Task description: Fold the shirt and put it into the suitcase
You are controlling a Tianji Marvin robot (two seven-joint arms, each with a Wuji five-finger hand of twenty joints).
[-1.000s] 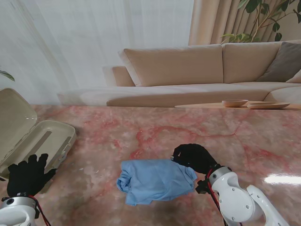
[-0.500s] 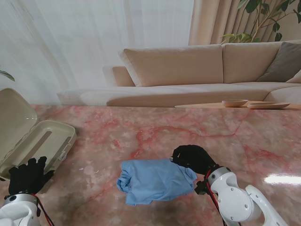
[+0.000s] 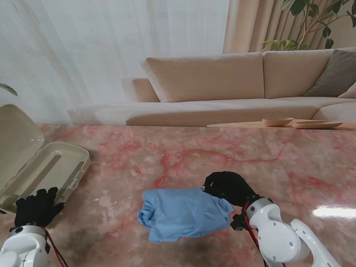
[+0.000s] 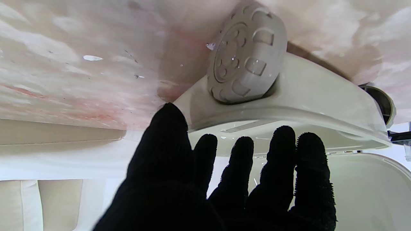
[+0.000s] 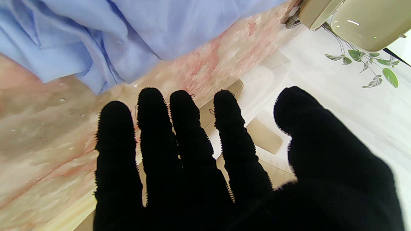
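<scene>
Both hands are spread and empty; left hand (image 3: 36,207) has lowered beside the suitcase (image 3: 53,161), right hand (image 3: 229,187) stays beside the folded shirt (image 3: 183,213), packing pending.

The stand view looks down over the pink marble table (image 3: 222,156). Each wrist view looks along black-gloved fingers, close to the tabletop — the left at the open beige hard-shell suitcase (image 4: 321,102), the right at the crumpled light-blue shirt (image 5: 128,32) — both also in the stand view.

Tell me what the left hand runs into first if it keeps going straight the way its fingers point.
Most likely the open suitcase. The left hand is open, and its fingers aim at the case's near end, where a caster wheel sits. Depth is uncertain, so the exact contact spot is unclear.
</scene>
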